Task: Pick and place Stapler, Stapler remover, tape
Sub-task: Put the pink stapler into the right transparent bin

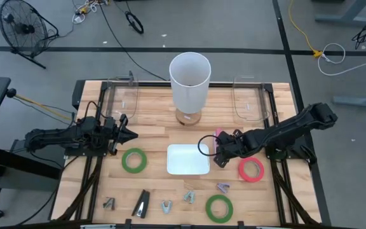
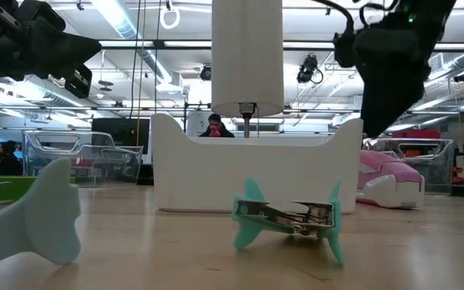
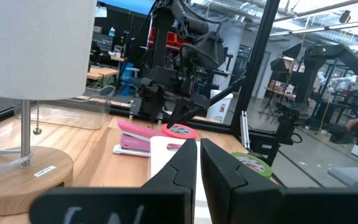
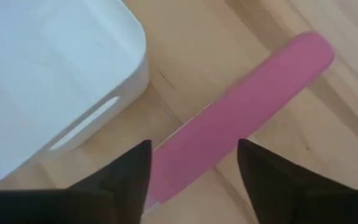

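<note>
two arms work over a wooden table (image 1: 151,124). on the left, the left gripper (image 1: 131,134) hangs over the boards near the table's left edge, its fingers (image 3: 185,168) pressed together and holding nothing. just in front of it lies a green tape roll (image 1: 133,159). along the front edge, from the left: a small staple remover (image 1: 109,203), a black stapler (image 1: 142,204), and two more staple removers (image 1: 166,206) with pale teal grips, one of which (image 2: 292,216) lies on its side close to the low camera. a second green tape roll (image 1: 218,207) lies further right along that edge, with another small remover (image 1: 223,187) just behind it.

in the middle, a white lamp (image 1: 189,81) on a round wooden base stands toward the back, and a white tray (image 1: 188,159) lies in front of it.

right of the tray, the right gripper (image 1: 218,152) hangs above a pink stapler (image 4: 241,112) that lies on the wood just beside the tray's right edge; its fingers (image 4: 126,177) are spread apart to either side of the stapler's length, and i cannot tell whether they touch it. a red tape roll (image 1: 251,169) lies on the table just to the right of that gripper.

two clear plastic bins (image 1: 249,98) stand at the back corners.
</note>
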